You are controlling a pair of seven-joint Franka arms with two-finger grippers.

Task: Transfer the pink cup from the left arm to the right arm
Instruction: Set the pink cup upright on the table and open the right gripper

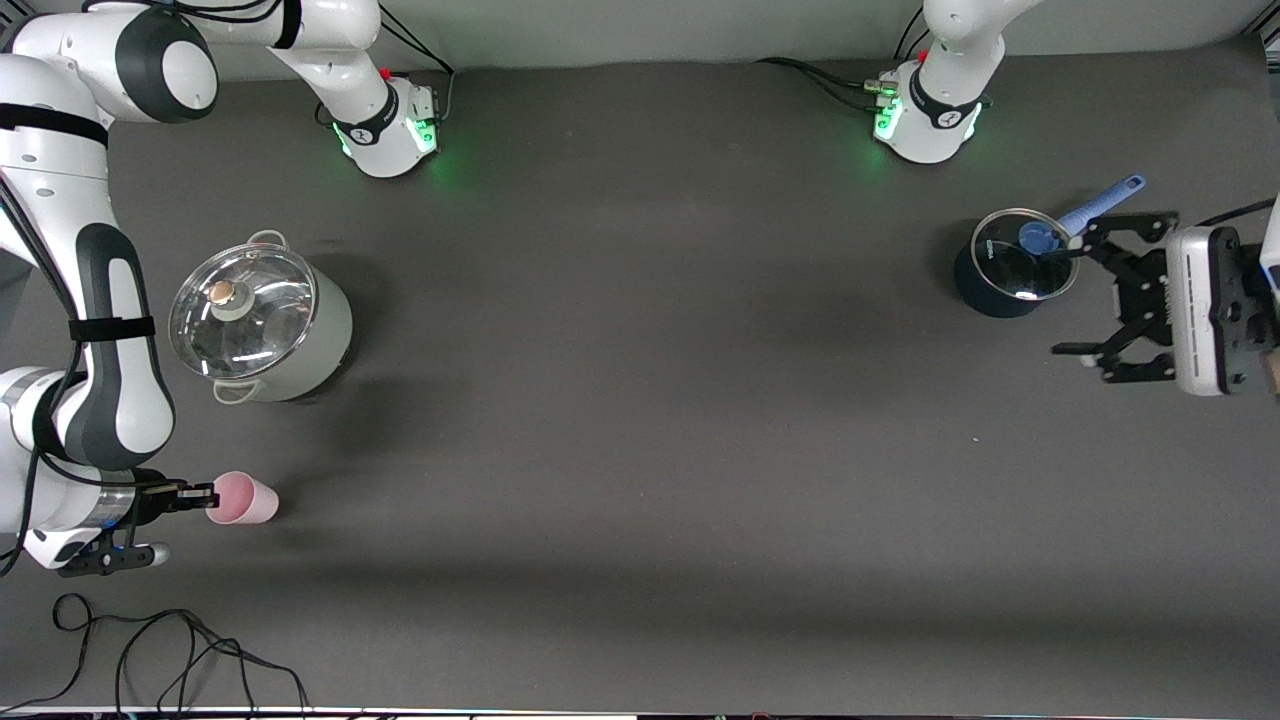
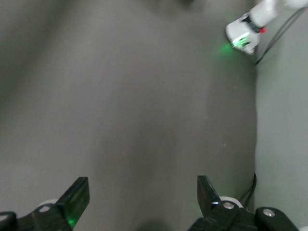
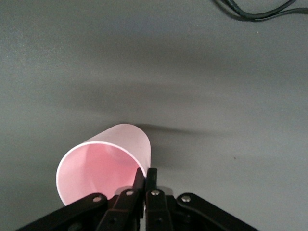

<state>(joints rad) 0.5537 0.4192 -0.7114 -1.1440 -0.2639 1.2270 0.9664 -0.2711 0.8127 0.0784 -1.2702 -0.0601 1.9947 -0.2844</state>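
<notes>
The pink cup (image 1: 243, 498) is upright at the right arm's end of the table, nearer to the front camera than the big pot. My right gripper (image 1: 207, 496) is shut on the cup's rim. In the right wrist view the cup (image 3: 108, 161) shows its open mouth, and my right gripper (image 3: 145, 175) pinches its wall, one finger inside and one outside. I cannot tell whether the cup touches the table. My left gripper (image 1: 1060, 300) is open and empty beside the small dark pot. The left wrist view shows my left gripper (image 2: 143, 192) with only bare table between its fingers.
A large silver pot with a glass lid (image 1: 262, 325) stands at the right arm's end. A small dark blue pot with a glass lid (image 1: 1010, 268) and a blue handle (image 1: 1100, 205) stands at the left arm's end. Black cables (image 1: 150, 650) lie at the table's front edge.
</notes>
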